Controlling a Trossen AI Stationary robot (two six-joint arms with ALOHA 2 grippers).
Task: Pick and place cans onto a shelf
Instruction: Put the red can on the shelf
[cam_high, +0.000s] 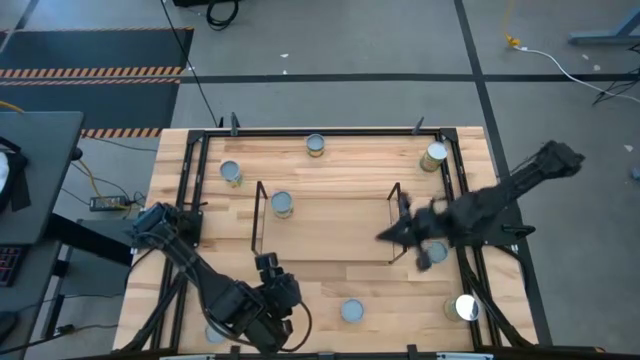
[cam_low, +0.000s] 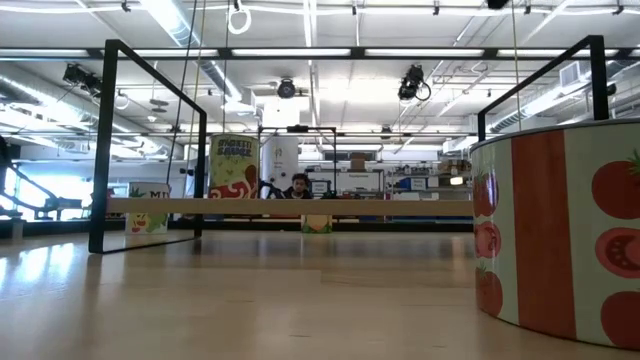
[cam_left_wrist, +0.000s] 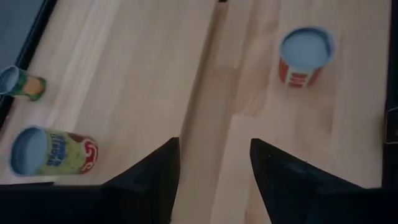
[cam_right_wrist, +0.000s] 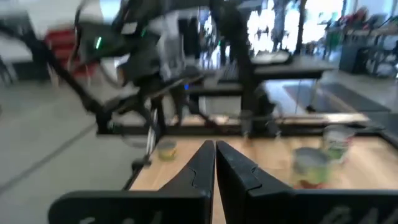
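Nearest the low camera: a tomato-labelled can (cam_low: 560, 240), filling the right of that view. Remaining cans scattered across the wooden table (cam_high: 330, 285): one (cam_high: 282, 204) on the shelf (cam_high: 325, 222) near its left end frame, others (cam_high: 316, 144) along the far edge and near the front edge. Shelf middle bare. Right gripper (cam_high: 385, 236) at the shelf's right end frame, fingers pressed together, nothing held. Left gripper (cam_high: 265, 263) near the front-left corner, fingers (cam_left_wrist: 280, 177) spread apart, empty.
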